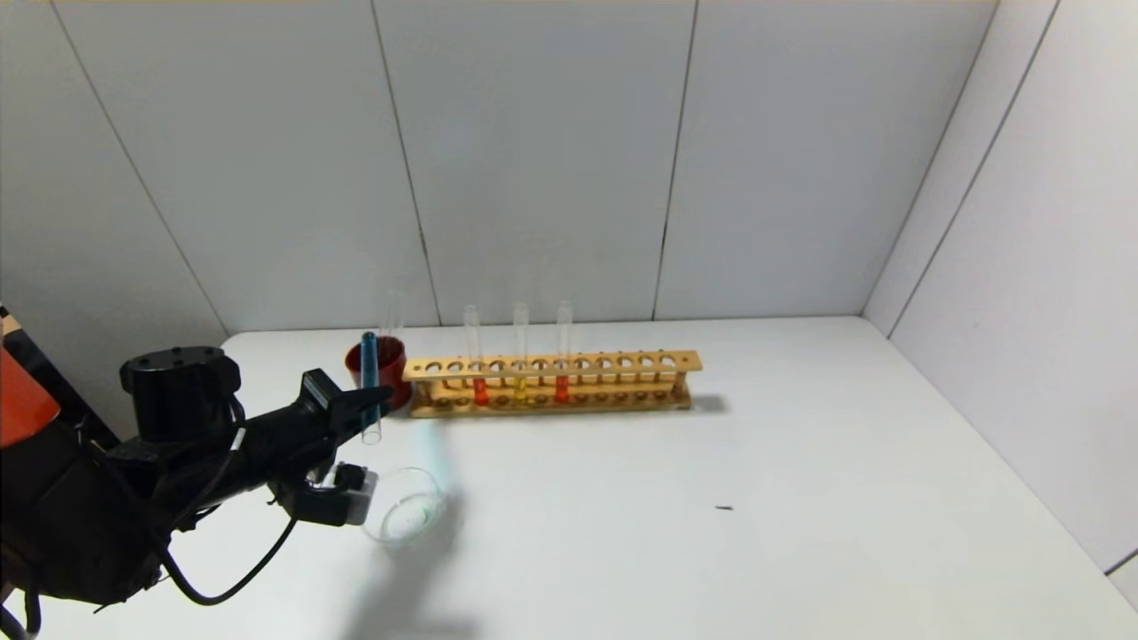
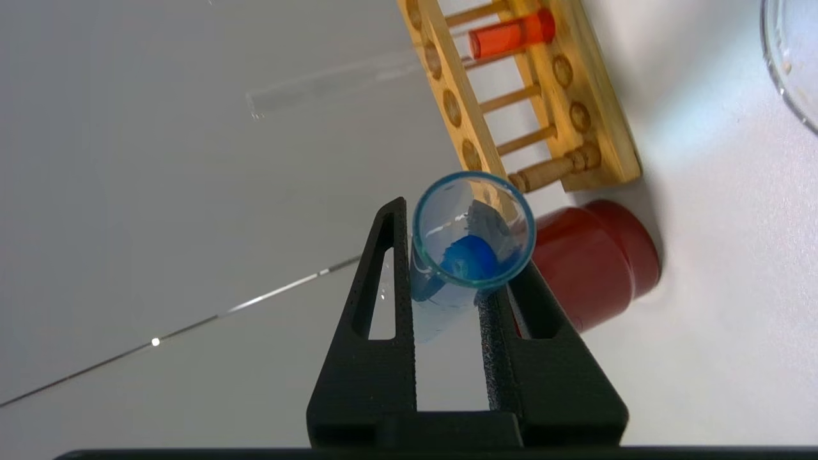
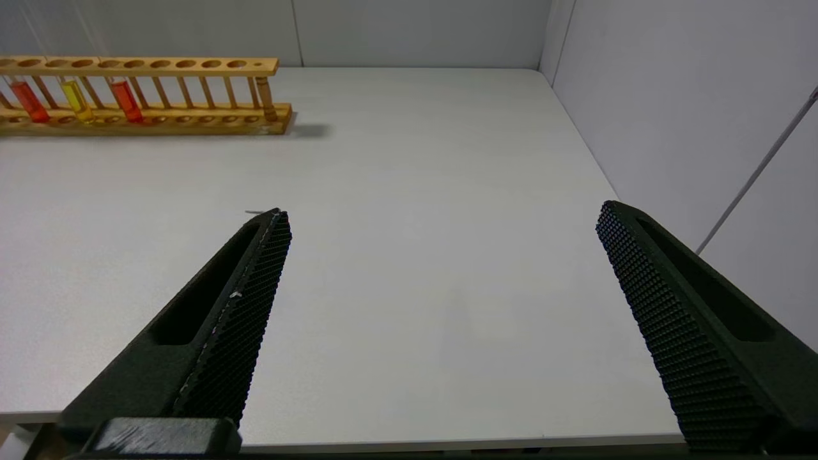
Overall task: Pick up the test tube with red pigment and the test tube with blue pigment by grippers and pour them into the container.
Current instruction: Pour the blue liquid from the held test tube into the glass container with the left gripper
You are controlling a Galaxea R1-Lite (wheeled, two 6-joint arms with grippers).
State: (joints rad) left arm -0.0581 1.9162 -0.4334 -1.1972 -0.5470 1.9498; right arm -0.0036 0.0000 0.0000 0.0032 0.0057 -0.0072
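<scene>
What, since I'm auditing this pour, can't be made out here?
- Container: left wrist view, cut by the edge; head view, contents too faint.
- Right gripper: absent from head view, so its place is unknown.
- Red cup: contents faint, behind the test tube with blue pigment in the left gripper.

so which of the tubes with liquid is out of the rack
The test tube with blue pigment: the left gripper holds it by the dark red cup. The orange-red and yellow tubes stand in the wooden rack.
</scene>
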